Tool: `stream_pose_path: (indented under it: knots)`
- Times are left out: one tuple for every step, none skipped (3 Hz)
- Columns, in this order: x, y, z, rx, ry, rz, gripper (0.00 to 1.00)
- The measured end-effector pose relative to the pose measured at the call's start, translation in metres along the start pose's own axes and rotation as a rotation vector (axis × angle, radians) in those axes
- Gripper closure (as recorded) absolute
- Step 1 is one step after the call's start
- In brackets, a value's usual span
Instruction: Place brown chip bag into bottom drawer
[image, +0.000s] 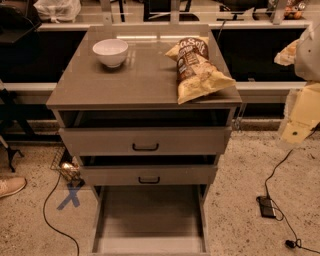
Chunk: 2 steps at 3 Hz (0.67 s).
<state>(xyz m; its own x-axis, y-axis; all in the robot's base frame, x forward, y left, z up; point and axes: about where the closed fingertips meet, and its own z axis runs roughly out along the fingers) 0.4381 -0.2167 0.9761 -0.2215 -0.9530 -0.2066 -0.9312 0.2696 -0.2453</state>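
The brown chip bag (197, 67) lies on the right side of the grey cabinet top (135, 80), one yellow-tan end reaching the front right edge. Its dark brown centre shows white "Sea Salt" lettering. The bottom drawer (150, 212) is pulled far out at floor level, and its flat floor is bare. My gripper (286, 53) is at the right edge of the view, to the right of the cabinet and about level with its top, apart from the bag. It holds nothing that I can see.
A white bowl (110, 51) stands at the back left of the cabinet top. The two upper drawers (145, 141) with black handles stand slightly open. Cables and a black power brick (266, 206) lie on the floor at the right. A shoe (11, 186) is at the left.
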Motion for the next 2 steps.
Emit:
stream_pose_path:
  knots:
    - [0.0, 0.0, 0.0, 0.0, 0.0, 0.0, 0.0]
    - [0.0005, -0.004, 0.0044, -0.004, -0.025, 0.03, 0.0]
